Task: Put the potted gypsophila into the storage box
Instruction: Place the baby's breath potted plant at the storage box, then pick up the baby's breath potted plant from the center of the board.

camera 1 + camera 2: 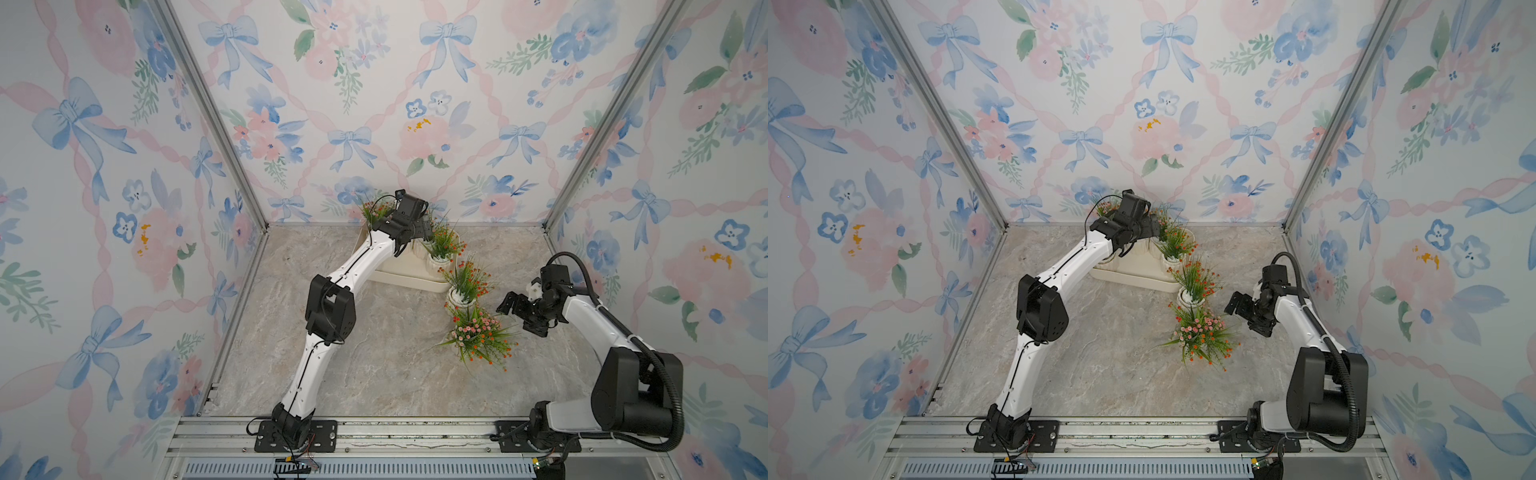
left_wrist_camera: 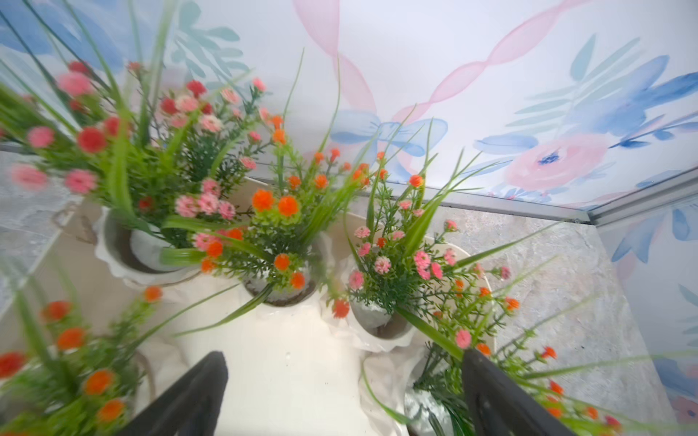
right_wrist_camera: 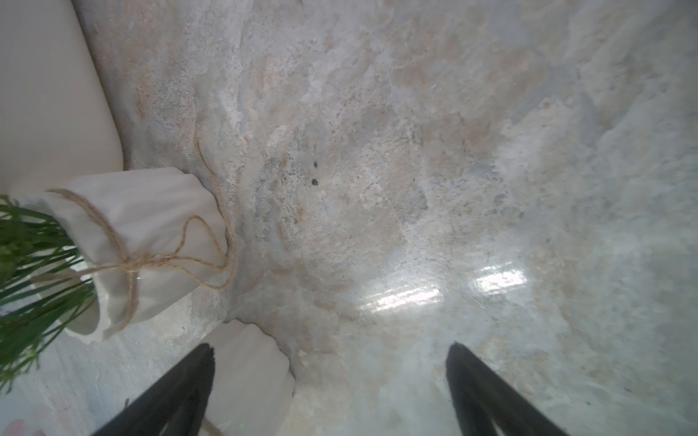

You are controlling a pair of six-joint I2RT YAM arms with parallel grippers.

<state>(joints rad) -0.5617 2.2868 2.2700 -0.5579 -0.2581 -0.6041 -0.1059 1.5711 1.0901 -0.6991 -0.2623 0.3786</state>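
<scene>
A: What is kept in the storage box?
B: Several potted gypsophila are stood inside. The left end effector is spread wide above them, with nothing gripped.
A: And outside?
B: One pot is stood just beside the box and a second pot near it, both on the surface. The right end effector is held wide open nearby, empty.

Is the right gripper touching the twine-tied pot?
Apart. The right wrist view shows bare table between the twine-tied pot and the right gripper, whose jaws stand open.
</scene>
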